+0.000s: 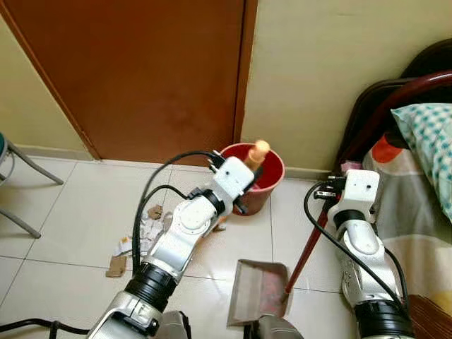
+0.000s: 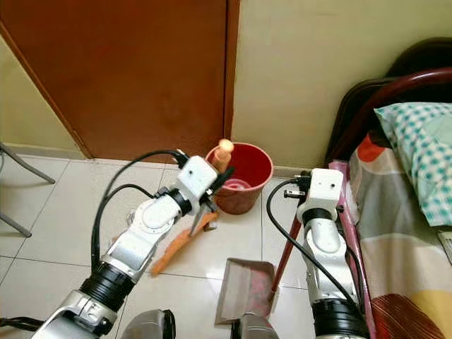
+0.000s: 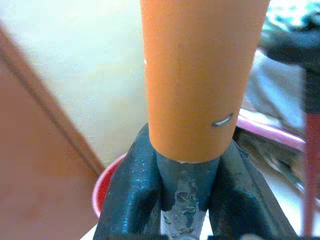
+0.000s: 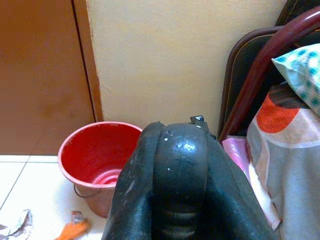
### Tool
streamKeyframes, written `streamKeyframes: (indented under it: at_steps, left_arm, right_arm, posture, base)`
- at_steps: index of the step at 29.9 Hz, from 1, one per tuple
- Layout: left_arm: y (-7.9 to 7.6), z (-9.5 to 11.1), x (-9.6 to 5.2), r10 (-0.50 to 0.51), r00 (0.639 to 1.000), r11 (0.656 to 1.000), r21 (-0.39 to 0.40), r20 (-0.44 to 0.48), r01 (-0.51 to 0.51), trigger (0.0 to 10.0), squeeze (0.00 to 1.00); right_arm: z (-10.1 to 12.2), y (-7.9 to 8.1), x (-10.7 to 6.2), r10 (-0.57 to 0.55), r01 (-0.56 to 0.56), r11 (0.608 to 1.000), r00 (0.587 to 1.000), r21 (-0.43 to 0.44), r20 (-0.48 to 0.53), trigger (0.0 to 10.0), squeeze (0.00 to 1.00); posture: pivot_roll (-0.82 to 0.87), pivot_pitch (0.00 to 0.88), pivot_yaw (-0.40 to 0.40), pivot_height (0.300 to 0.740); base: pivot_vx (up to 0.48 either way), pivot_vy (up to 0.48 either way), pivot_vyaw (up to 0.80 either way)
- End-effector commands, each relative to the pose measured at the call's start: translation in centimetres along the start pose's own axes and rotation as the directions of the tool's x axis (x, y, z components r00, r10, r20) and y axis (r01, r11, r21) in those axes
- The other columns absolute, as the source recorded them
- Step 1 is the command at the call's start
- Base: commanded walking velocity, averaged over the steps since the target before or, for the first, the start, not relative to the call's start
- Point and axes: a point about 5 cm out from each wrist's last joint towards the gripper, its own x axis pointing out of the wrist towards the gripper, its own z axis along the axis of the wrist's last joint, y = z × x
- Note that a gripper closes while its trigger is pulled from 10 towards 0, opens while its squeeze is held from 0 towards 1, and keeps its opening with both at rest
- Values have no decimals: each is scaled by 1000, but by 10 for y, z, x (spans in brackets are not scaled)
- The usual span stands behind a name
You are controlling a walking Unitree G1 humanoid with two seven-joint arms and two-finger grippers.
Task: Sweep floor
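Note:
My left gripper is shut on the broom handle, an orange grip over a grey shaft. The handle's tip stands in front of the red bucket. The broom's orange bristles rest on the tiles below my left arm. My right gripper is shut on the black top of the dustpan's dark red pole. The dustpan sits on the floor between my arms. Paper scraps and cardboard bits lie on the tiles left of my left arm.
A brown door and a cream wall close the back. A bed with a checked pillow and a dark curved headboard fills the right side. Grey chair legs stand at far left.

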Motion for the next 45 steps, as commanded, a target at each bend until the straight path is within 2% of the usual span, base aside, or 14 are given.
streamKeyframes:
  at_steps: [1, 5, 9, 11, 16, 18, 26, 31, 33, 34, 36, 38, 40, 45]
  left_arm:
    - [-3, 2, 2, -66, 998, 997, 51, -6, 66, 10000, 0]
    - [-13, -6, -4, -148, 988, 989, 12, -31, 149, 10000, 0]
    - [-16, -8, -13, -166, 985, 986, -2, -36, 166, 10000, 0]
    - [-17, 0, -21, -164, 986, 986, -38, -15, 163, 10000, 0]
    - [-23, 11, -29, -177, 984, 981, -81, 16, 178, 10000, 0]
    - [-28, 21, -31, -171, 984, 976, -127, 54, 177, 10000, 0]
    - [-34, 39, -26, -119, 985, 955, -256, 128, 149, 10000, 0]
    - [-20, 49, -28, -55, 988, 964, -252, 144, 91, 10000, 0]
    - [-6, 47, -33, 14, 990, 977, -211, 137, 16, 10000, 0]
    - [8, 44, -39, 83, 989, 979, -197, 120, -58, 10000, 0]
    - [18, 41, -43, 131, 985, 976, -188, 112, -109, 10000, 0]
    - [32, 35, -50, 205, 975, 967, -171, 86, -188, 10000, 0]
    - [56, 21, -63, 347, 938, 930, -139, 27, -340, 10000, 0]
    - [68, 7, -71, 408, 912, 904, -123, -32, -409, 10000, 0]
  right_arm:
    - [6, -3, 3, -19, 19, 1000, 999, -2, 29, 10000, 0]
    - [5, -11, 3, -66, 67, 997, 997, -38, 32, 10000, 0]
    - [5, -19, 3, -106, 108, 993, 994, -53, 34, 10000, 0]
    - [7, -23, 6, -123, 126, 990, 992, -60, 41, 10000, 0]
    - [10, -24, 11, -124, 127, 989, 991, -69, 50, 10000, 0]
    - [13, -25, 15, -126, 130, 989, 990, -74, 58, 10000, 0]
    - [17, -18, 24, -107, 113, 990, 992, -84, 74, 10000, 0]
    - [18, -19, 25, -114, 123, 987, 990, -101, 83, 10000, 0]
    - [17, -19, 24, -118, 125, 987, 990, -101, 81, 10000, 0]
    - [16, -20, 24, -118, 126, 987, 990, -103, 81, 10000, 0]
    - [15, -20, 24, -117, 125, 987, 990, -102, 79, 10000, 0]
    - [14, -20, 24, -112, 119, 987, 991, -105, 75, 10000, 0]
    - [9, -17, 25, -76, 81, 991, 996, -110, 47, 10000, 0]
    - [4, -8, 25, -2, 3, 993, 1000, -114, 12, 10000, 0]
  posture:
    - [-40, 128, 2, 740]
    - [-40, 128, 2, 740]
    - [-37, 134, 1, 740]
    - [-28, 140, -3, 740]
    - [-13, 147, -9, 740]
    - [-8, 149, -12, 740]
    - [-2, 149, -17, 740]
    - [-7, 148, -13, 740]
    - [-6, 150, -13, 740]
    - [-6, 152, -14, 740]
    - [-6, 152, -14, 740]
    - [-3, 156, -17, 740]
    - [-2, 158, -21, 740]
    - [-6, 158, -25, 740]
  base:
    - [0, 0, 0]
    - [0, 0, 0]
    - [0, 0, 0]
    - [0, 0, 0]
    - [0, 0, 0]
    - [0, 0, 0]
    - [0, 0, 0]
    - [0, 0, 0]
    - [0, 0, 0]
    - [0, 0, 0]
    - [0, 0, 0]
    - [0, 0, 0]
    - [0, 0, 0]
    - [0, 0, 0]
